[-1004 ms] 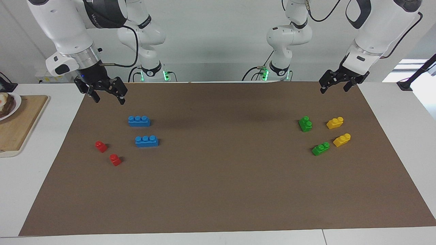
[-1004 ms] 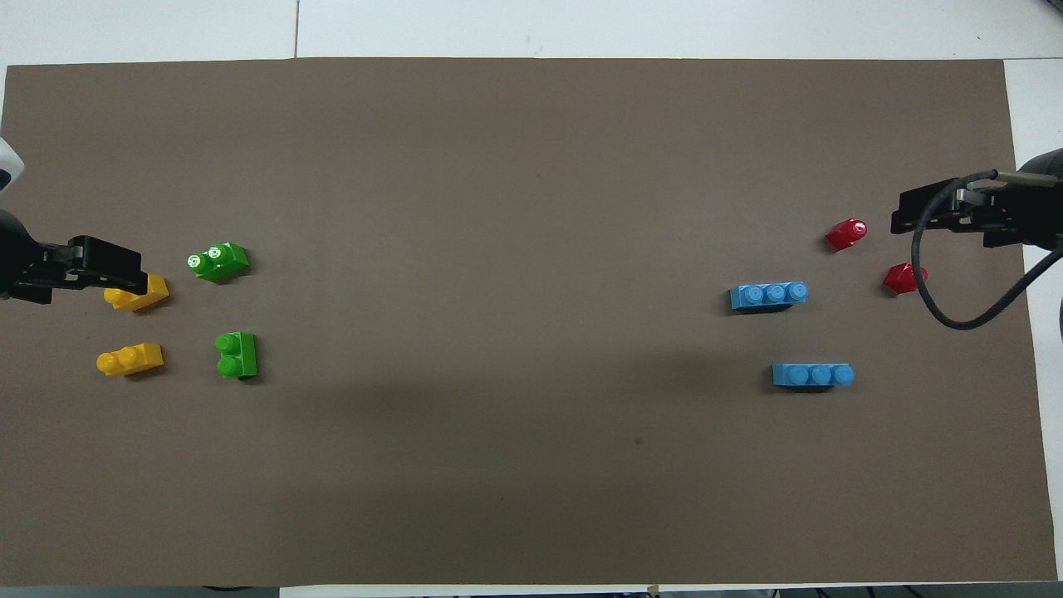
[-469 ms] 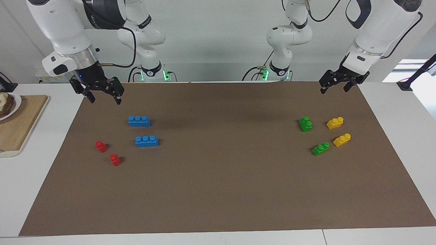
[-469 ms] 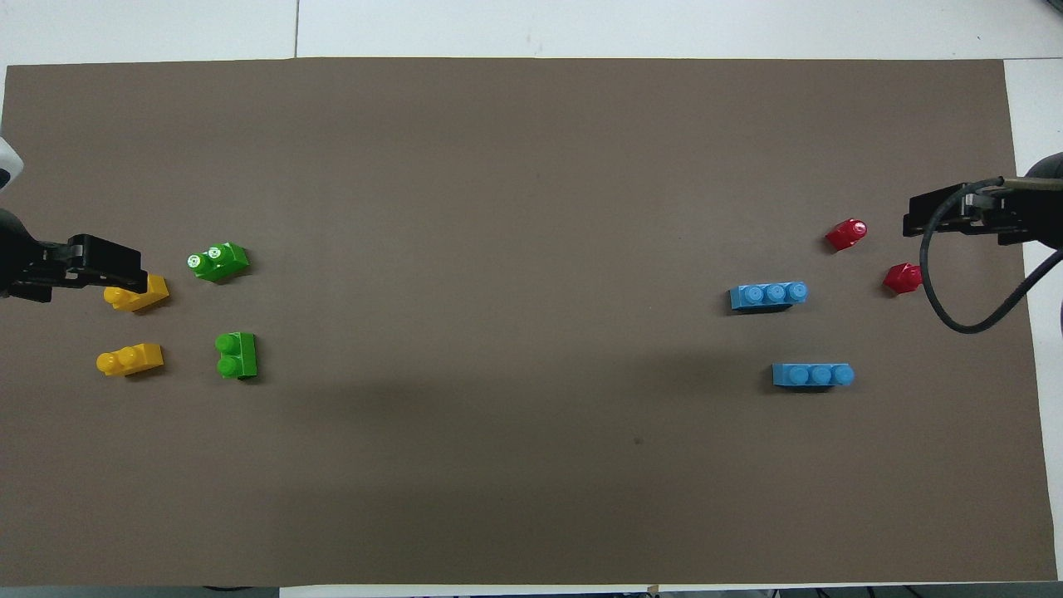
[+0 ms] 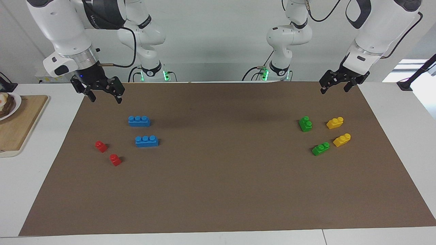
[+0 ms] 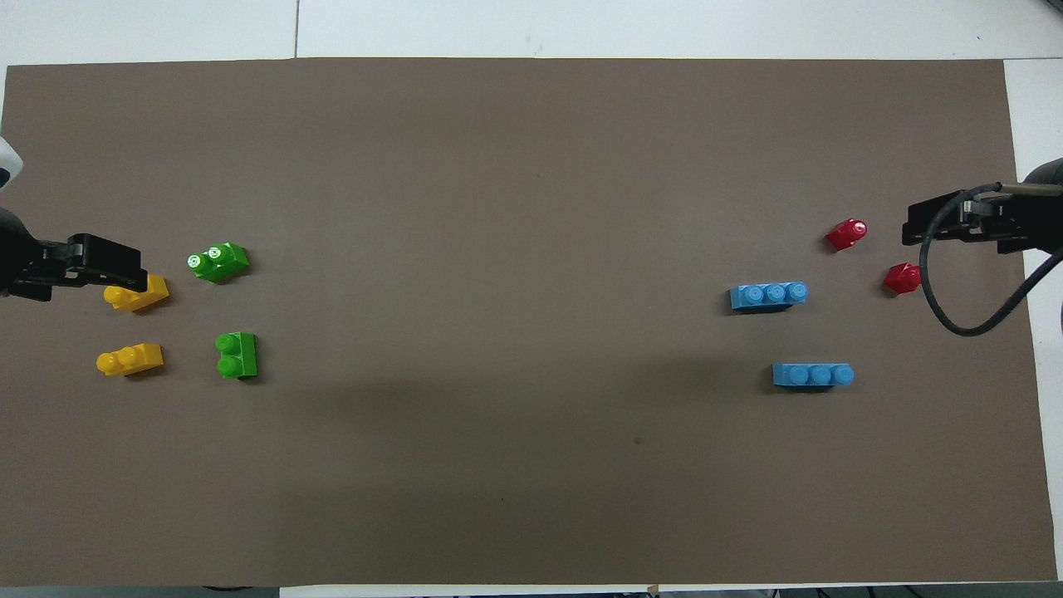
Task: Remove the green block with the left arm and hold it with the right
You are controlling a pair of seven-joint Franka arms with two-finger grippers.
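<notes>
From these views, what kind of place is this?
Likely a robotics lab bench: two arms mounted at a white table, a brown mat as workspace, and toy bricks such as the green block laid out.

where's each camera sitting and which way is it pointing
Facing view: set high across the table, looking at the robots; both arms show in part, right gripper and left gripper raised over the brown mat's robot-side corners.
Overhead view: high above the robots' end, looking steeply down; only the left gripper and right gripper with its cable show.
Shared: the mat and the same bricks, half a turn apart, such as the green block and the blue bricks.
</notes>
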